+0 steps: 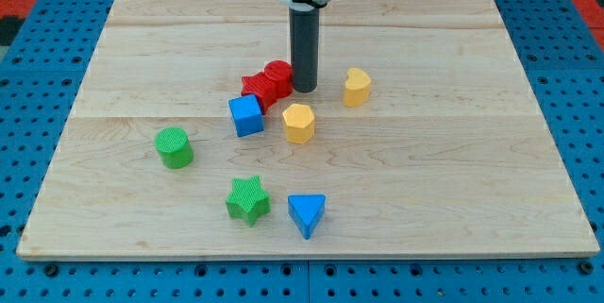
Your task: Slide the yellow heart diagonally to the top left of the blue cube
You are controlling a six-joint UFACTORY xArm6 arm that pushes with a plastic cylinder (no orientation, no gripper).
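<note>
1. far left of the wooden surface [142, 39] sits the green cylinder [175, 146], well apart from the action and no obstacle.
2. lower centre-left, the green star [247, 199] and blue triangle [307, 214] lie near the frame's bottom, also clear of any path.
3. the blue cube [246, 115] sits left of centre; the spot up and left of it looks bare, though two red blocks [268, 81] crowd its upper right corner, one apparently touching it.
4. the yellow hexagon [298, 123] rests just right of the cube.
5. my tip [304, 89] stands beside the red blocks, left of the heart; no fingers on this rod, so nothing to open or close.
6. the yellow heart [356, 87] sits right of centre, near my tip but apart. i judge the reds block a straight push.
</note>
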